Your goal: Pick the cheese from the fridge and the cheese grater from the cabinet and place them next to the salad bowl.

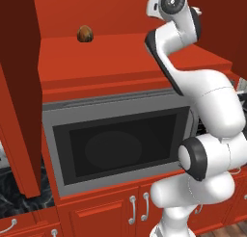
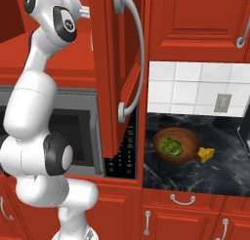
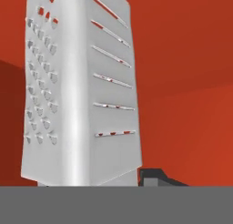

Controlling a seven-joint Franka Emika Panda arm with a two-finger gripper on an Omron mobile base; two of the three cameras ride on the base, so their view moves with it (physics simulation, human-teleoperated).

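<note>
The cheese grater (image 3: pixel 77 91), silvery-white with dotted and slotted faces, stands upright and very close in the hand view against the red inside of the cabinet (image 1: pixel 120 58). My gripper (image 3: pixel 98 182) is shut on the cheese grater at its base, and one dark fingertip (image 3: pixel 154 177) shows against its right side. The arm reaches up into the open cabinet above the microwave. The cheese (image 2: pixel 206 154), a small yellow wedge, lies on the dark counter just right of the salad bowl (image 2: pixel 190 153). The fridge is out of view.
A small brown round thing (image 1: pixel 85 33) sits at the back left of the cabinet shelf. The open cabinet door (image 2: pixel 117 63) with its long silver handle hangs between the arm and the counter. The microwave (image 1: pixel 116 144) is below the shelf.
</note>
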